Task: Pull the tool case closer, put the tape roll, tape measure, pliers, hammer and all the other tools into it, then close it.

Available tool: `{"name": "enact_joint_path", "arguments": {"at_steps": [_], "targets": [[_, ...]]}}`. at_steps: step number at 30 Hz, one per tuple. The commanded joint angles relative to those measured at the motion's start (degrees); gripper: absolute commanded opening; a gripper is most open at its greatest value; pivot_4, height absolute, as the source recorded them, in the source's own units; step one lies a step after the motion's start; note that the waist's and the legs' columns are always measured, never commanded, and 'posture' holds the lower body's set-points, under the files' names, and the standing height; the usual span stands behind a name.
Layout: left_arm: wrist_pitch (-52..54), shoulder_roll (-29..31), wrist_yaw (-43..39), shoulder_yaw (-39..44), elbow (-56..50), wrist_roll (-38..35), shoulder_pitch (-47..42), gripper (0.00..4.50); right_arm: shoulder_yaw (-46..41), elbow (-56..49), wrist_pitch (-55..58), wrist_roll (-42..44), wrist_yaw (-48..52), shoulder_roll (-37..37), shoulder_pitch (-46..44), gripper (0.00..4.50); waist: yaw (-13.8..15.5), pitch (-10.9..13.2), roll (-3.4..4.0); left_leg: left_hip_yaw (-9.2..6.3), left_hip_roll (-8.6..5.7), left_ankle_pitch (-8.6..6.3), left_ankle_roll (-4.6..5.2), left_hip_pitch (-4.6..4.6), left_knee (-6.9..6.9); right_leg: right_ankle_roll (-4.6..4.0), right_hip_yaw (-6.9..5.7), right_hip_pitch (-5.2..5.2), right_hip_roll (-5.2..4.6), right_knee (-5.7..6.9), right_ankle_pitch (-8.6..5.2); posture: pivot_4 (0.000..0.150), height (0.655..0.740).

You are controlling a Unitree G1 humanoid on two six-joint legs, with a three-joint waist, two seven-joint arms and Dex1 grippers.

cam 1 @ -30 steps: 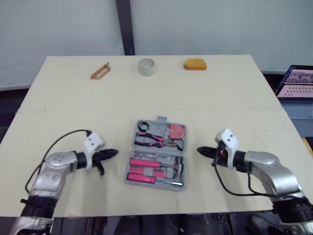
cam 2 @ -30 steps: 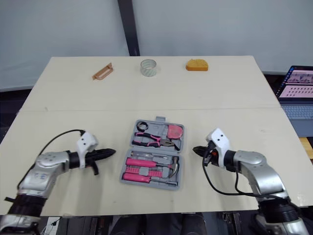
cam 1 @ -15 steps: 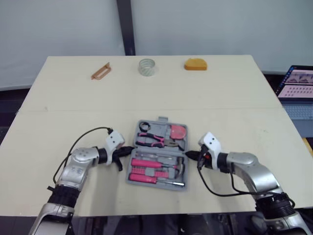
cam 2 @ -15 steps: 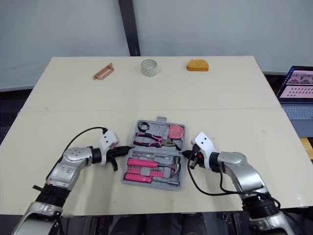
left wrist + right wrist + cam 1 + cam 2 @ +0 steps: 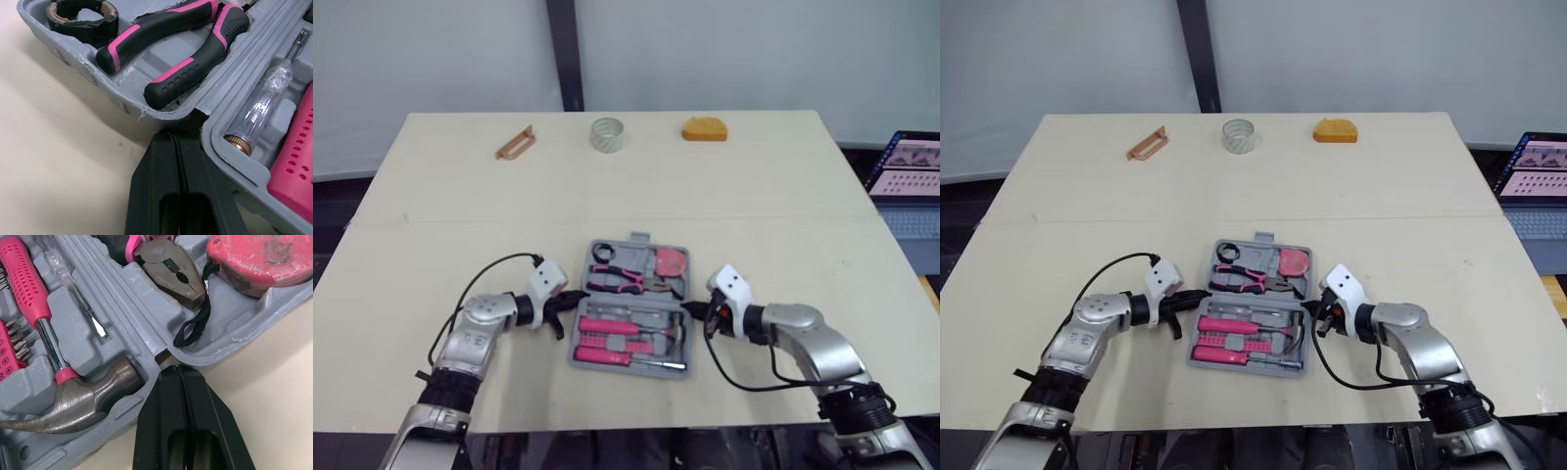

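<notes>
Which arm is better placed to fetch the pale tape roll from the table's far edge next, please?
Left, narrowly: the pale tape roll sits slightly left of the tool case middle, nearer the left gripper than the right gripper. Both are shut at its sides.

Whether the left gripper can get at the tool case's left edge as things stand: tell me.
Probably yes. The left gripper, shut, has its tips against the left edge of the tool case, at the notch between its halves; nothing lies between.
</notes>
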Motion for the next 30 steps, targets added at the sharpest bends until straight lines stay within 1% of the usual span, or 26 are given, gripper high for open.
{"name": "enact_joint_path", "arguments": {"at_steps": [1,7,14,30], "targets": [[1.3,0.3,-2.0,-2.1,-3.9,-0.4,3.0,0.00,1.2,-2.4,-0.1,1.8,3.0,0.3,-0.3,0.02,-0.2,0.0,0.01,0.00,0.00,0.00,0.00,0.00,-0.01,0.00,0.00,0.00,0.00,0.00,0.00,0.150,0.7400],[4.9,2.3,-2.2,-1.3,-10.4,-1.7,8.1,0.00,1.2,-4.1,0.3,2.1,4.9,-0.6,1.1,0.02,-0.2,0.0,0.02,0.00,0.01,0.00,0.00,0.03,-0.06,0.00,0.00,-0.01,0.00,-0.01,0.00,0.150,0.7400],[7.5,3.8,-2.1,-0.7,-15.2,-2.6,12.3,0.00,1.1,-6.9,2.1,2.9,6.3,-1.7,3.4,0.02,-0.1,0.0,0.03,0.00,0.01,0.00,0.00,0.02,-0.06,0.00,0.01,-0.01,0.00,-0.02,0.00,0.150,0.7400],[12.7,7.2,-2.7,-0.4,-22.8,-6.0,19.4,0.00,2.0,-11.3,5.3,4.7,7.7,-3.7,6.7,0.02,-0.1,0.0,0.06,0.00,0.01,-0.01,0.00,0.03,-0.07,0.00,0.02,-0.01,0.00,-0.04,0.00,0.150,0.7400]]}}
